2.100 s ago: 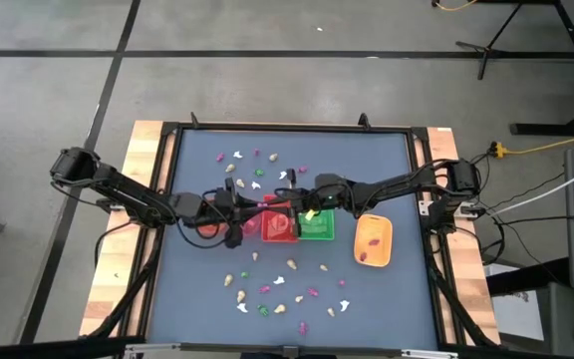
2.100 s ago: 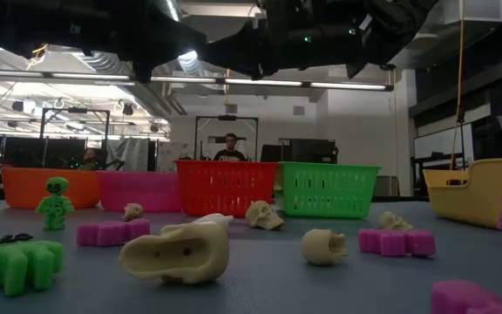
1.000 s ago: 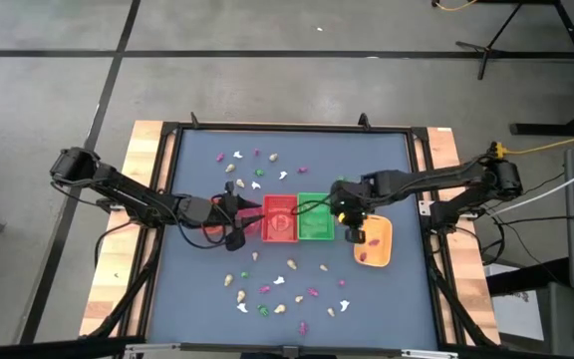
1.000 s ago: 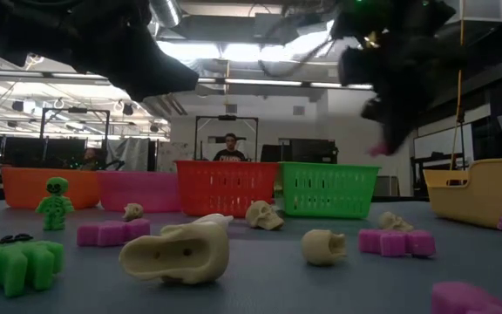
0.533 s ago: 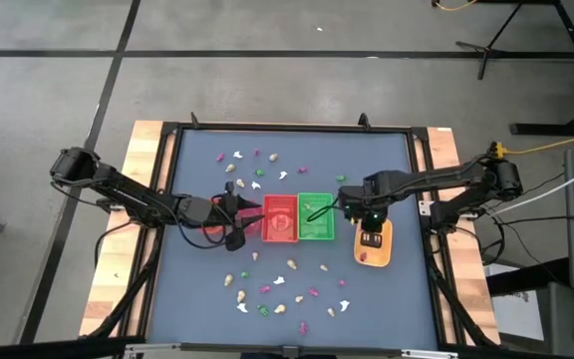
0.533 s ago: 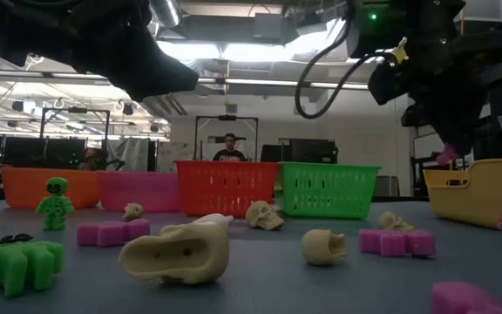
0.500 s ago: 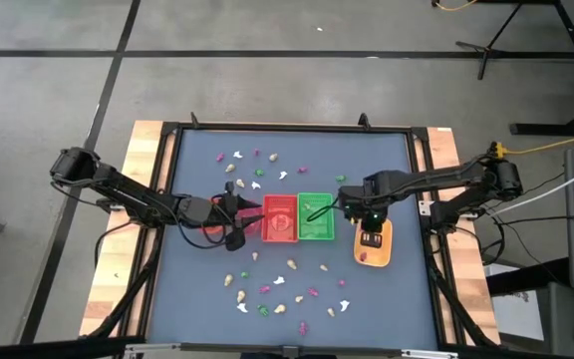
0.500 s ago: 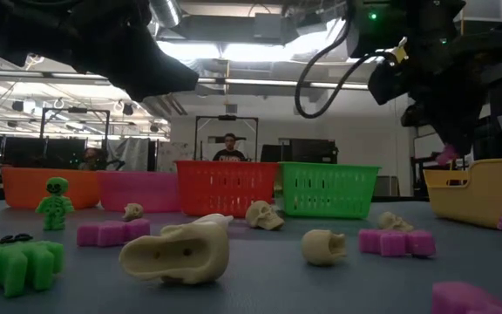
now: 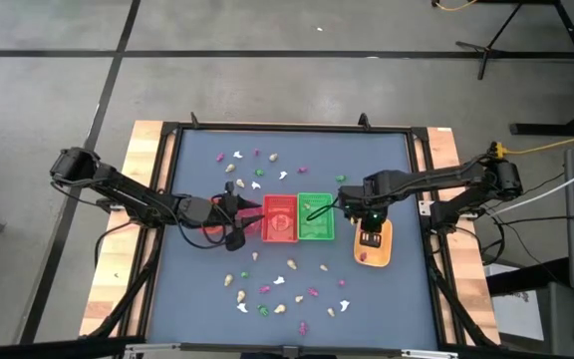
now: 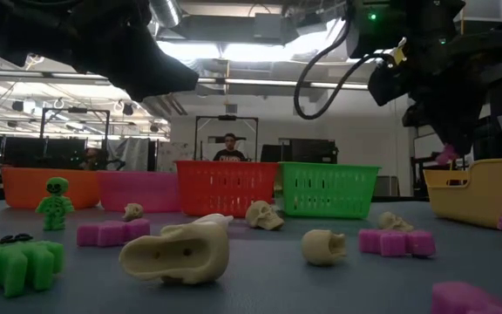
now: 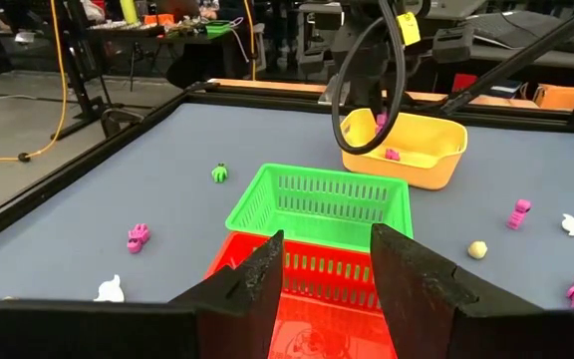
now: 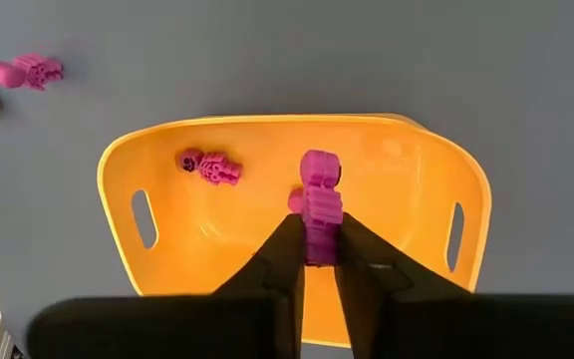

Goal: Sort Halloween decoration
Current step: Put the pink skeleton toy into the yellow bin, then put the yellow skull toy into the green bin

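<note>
Magenta skeleton [image 12: 319,204]: your right gripper [image 12: 315,261] jaws pinch it over yellow tray [image 12: 147,170]. Left gripper [image 11: 325,274] jaws spread, above red basket [image 11: 312,271].

Ceiling strip lights [image 10: 260,84] glare behind me in the low view, leaving my arms as dark silhouettes. The nearest trinkets there look soft, while overhead light falls evenly on the bench [image 9: 207,299], shadows faint.
</note>
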Action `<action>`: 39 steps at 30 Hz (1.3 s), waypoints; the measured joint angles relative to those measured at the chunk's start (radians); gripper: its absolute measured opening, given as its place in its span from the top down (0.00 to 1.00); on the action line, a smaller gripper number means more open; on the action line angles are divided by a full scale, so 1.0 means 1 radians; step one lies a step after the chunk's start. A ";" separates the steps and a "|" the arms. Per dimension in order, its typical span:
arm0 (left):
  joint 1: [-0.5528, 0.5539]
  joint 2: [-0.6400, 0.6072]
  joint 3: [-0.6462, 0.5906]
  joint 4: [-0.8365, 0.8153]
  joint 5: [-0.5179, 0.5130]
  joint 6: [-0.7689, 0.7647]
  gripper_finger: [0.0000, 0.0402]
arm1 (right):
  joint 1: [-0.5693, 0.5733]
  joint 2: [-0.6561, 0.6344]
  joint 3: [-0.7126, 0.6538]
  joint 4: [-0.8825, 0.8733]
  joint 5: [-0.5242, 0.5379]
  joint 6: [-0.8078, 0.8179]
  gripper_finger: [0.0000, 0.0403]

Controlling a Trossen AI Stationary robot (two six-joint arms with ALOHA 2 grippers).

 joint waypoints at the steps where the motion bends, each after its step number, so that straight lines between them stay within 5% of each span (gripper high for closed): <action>1: 0.000 0.000 0.000 0.000 0.000 0.000 0.66 | 0.000 0.000 0.000 0.000 0.000 0.000 0.85; 13: 0.000 0.000 0.000 0.000 0.000 0.000 0.66 | 0.000 0.000 0.000 0.009 0.070 0.003 0.53; 26: 0.000 0.000 0.000 0.000 0.000 0.000 0.66 | 0.000 0.000 0.000 0.009 0.071 0.010 0.52; 39: 0.000 0.000 0.000 0.000 0.000 0.000 0.66 | 0.009 0.002 0.021 0.028 0.053 0.197 0.51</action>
